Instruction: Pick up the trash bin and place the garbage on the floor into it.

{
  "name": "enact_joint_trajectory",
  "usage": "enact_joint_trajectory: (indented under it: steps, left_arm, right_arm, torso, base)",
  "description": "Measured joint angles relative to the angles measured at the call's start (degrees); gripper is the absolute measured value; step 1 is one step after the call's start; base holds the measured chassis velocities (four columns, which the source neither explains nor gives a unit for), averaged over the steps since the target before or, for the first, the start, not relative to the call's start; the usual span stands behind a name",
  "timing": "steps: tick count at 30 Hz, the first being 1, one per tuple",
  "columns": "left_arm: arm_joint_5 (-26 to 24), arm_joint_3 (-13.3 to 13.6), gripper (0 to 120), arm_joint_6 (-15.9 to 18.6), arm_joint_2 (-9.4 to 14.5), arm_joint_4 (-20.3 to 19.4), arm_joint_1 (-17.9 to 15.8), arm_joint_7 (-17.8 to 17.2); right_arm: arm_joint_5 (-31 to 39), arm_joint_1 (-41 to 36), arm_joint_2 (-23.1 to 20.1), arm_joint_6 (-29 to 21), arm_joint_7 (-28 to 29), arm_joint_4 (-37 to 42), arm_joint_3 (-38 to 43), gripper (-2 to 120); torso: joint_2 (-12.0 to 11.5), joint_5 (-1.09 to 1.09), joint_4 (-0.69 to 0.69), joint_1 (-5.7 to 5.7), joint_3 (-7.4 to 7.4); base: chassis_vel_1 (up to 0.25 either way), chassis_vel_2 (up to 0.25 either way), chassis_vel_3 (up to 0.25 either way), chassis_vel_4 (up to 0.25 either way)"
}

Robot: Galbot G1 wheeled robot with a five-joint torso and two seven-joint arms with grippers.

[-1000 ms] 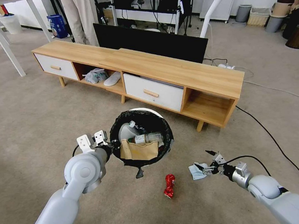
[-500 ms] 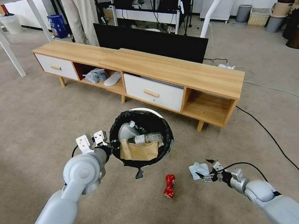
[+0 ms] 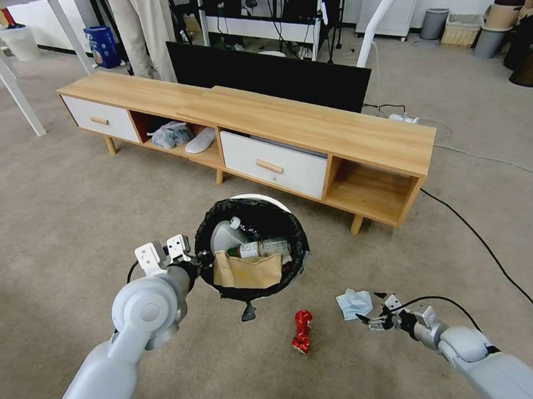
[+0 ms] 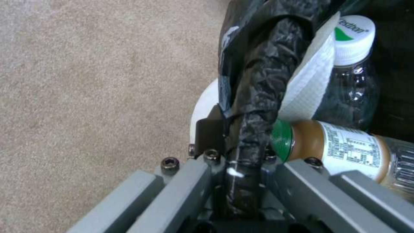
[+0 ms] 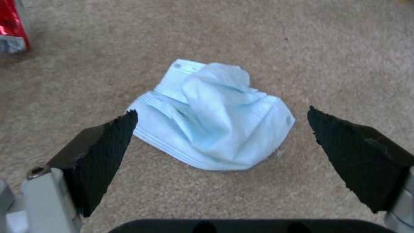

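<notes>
In the head view, the left gripper (image 3: 199,259) is holding the small round white trash bin (image 3: 252,250), lined with a crinkly black plastic bag, by its near-left rim above the beige short-pile carpet floor (image 3: 70,235). A flat brown paper bag (image 3: 247,270) and a clear bottle with a pale label (image 3: 262,247) are lying inside the bin, and a knotted bag tail (image 3: 247,311) is hanging below it. Lower right, the right gripper (image 3: 369,311) is sitting low over the carpet with its fingers apart, just beside the crumpled pale blue face mask (image 3: 353,303). A crushed red can (image 3: 301,330) is lying on the floor between the two arms. The long wooden cabinet (image 3: 310,130) is standing behind.

In the left wrist view, the grey fingers (image 4: 181,194) are sitting clamped on the black-bagged rim (image 4: 254,129). Inside, a green-capped bottle of brown liquid (image 4: 345,149) is touching the rim, with a white-capped clear bottle (image 4: 354,71) and white tissue (image 4: 312,84) behind it.

In the right wrist view, the black-padded fingertips (image 5: 103,152) are standing wide apart on either side of the face mask (image 5: 215,126), which is lying on the carpet, not touching either pad. The red can (image 5: 13,29) is showing at the frame's edge.
</notes>
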Motion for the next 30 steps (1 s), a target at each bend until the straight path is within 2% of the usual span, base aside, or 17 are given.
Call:
enact_joint_trajectory:
  steps: [30]
  left_arm:
    - [0.6, 0.1, 1, -0.1, -0.2, -0.3, 0.6, 0.0]
  right_arm:
    - [-4.1, 5.6, 7.2, 2.7, -0.3, -10.5, -0.3, 100]
  torso:
    - [0.0, -0.01, 0.00, 0.00, 0.00]
  base:
    - [0.000, 0.000, 0.000, 0.000]
